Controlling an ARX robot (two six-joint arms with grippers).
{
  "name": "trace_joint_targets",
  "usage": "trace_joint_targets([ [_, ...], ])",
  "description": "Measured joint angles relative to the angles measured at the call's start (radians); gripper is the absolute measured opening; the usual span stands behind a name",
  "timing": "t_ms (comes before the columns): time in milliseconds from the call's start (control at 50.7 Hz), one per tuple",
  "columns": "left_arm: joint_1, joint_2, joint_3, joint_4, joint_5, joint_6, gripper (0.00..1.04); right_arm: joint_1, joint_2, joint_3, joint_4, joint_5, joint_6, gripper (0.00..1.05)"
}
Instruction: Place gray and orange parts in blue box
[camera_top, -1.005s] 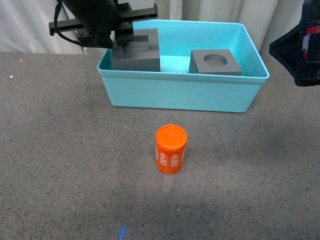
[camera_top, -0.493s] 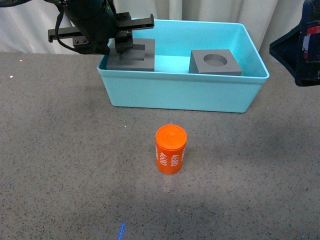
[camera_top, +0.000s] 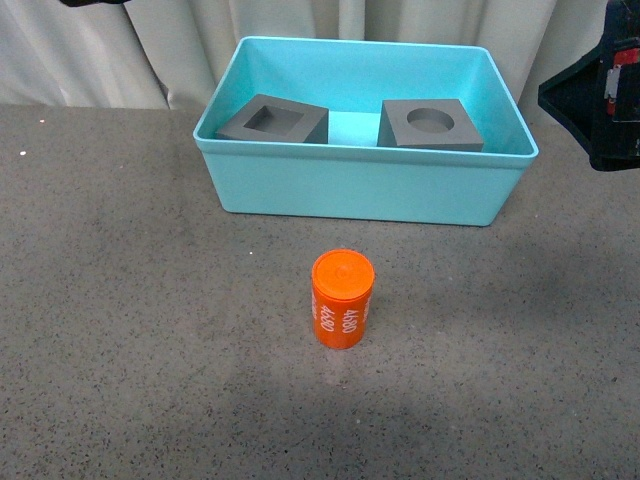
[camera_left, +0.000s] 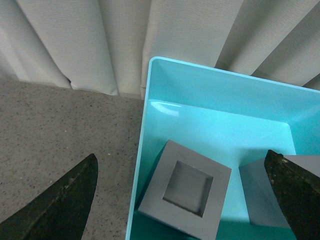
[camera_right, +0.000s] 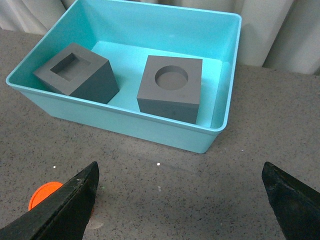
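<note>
My left claw (camera_left: 180, 155) and right claw (camera_right: 180, 165) both gape open, empty. The square-recess cube (camera_top: 272, 120), askew, and the round-recess cube (camera_top: 430, 124) sit in the box (camera_top: 360, 185), recesses up. The cylinder (camera_top: 342, 298) stands upright on the desk (camera_top: 130, 300) before it, with a curtain (camera_top: 400, 20) behind.

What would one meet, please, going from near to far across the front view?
Orange cylinder → blue box, front wall first → square-recess cube and round-recess cube, side by side inside it → curtain.
</note>
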Motion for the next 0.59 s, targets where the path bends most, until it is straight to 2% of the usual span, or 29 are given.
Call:
trace_joint_targets([
  [39, -0.005, -0.105, -0.150, 0.085, -0.013, -0.001, 0.98, 0.000, 0.002, 0.000, 0.000, 0.000, 0.000, 0.95],
  [158, -0.010, -0.203, -0.277, 0.161, -0.028, -0.003, 0.98, -0.001, 0.001, 0.000, 0.000, 0.001, 0.000, 0.95],
  [591, 0.013, -0.471, -0.656, 0.266, -0.111, -0.032, 0.98, 0.000, 0.001, 0.000, 0.000, 0.000, 0.000, 0.95],
])
